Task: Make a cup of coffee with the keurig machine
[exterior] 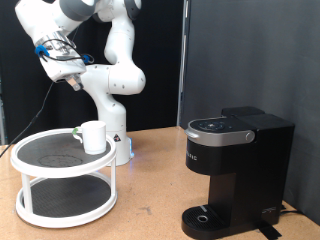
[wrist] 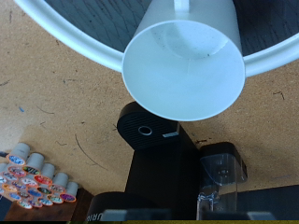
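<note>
White cup (exterior: 93, 136) upright on top tier of round two-tier stand (exterior: 40, 150), exterior view's left. Gripper (exterior: 76, 80) raised above it, empty; jaw spread cannot be told. Keurig machine (exterior: 238, 170) well apart, right.

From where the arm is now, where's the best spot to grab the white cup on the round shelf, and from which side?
Probably from above, pinching the rim. The cup stands upright and open-mouthed on the top tier of the white shelf, and the wrist view looks straight into it. Its handle shows. The gripper is high above it.
</note>
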